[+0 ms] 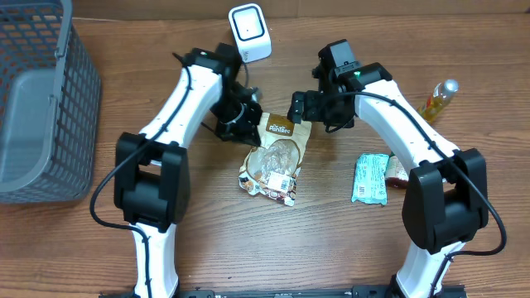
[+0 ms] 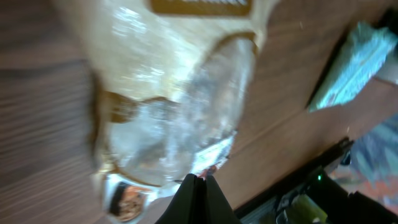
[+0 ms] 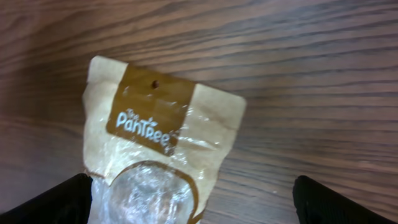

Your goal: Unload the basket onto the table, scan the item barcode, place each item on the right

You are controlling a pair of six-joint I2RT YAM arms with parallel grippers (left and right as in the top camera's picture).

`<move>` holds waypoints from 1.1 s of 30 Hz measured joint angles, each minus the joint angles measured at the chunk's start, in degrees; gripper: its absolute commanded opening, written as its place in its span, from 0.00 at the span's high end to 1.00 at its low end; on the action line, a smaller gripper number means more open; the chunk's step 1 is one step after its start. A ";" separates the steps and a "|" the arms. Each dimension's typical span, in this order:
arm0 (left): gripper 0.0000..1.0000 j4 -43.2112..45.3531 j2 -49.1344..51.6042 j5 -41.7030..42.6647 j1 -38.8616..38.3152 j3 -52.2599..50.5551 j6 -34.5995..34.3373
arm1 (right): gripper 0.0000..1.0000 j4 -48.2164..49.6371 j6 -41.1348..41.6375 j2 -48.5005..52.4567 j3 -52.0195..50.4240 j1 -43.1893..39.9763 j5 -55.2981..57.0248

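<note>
Pantree snack bag (image 1: 273,157): looks light, crinkly, slippery; I'd pinch the flat top seam.
Left gripper (image 1: 238,118): fingers closed at its corner.
Right gripper (image 1: 300,108): fingers spread wide, empty.

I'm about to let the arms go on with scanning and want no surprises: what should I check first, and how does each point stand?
1. Right gripper open at the top of the tan snack pouch with a clear window: ok.
2. Left gripper holding the pouch: cannot tell; shut at its edge.
3. Barcode found: cannot tell; white label too small to read.
4. White box-shaped scanner uncovered: ok.
5. Pouch apart from teal foil packet: ok.
6. Pouch presented to scanner: not ok; it lies on the wooden table.
</note>
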 measured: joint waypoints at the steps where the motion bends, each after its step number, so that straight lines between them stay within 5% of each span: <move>1: 0.96 0.04 0.00 0.37 -0.92 -0.33 0.02 | 0.00 -0.07 0.11 0.00 0.00 -0.37 0.48; 12: 0.96 2.36 0.00 -2.86 -9.20 -10.03 -0.66 | 0.00 -1.44 0.33 0.00 0.00 -4.55 2.03; 33: 0.91 2.23 0.00 -25.33 -8.72 -11.52 -2.84 | 0.00 -0.48 -0.87 5.64 -0.02 -4.59 -5.53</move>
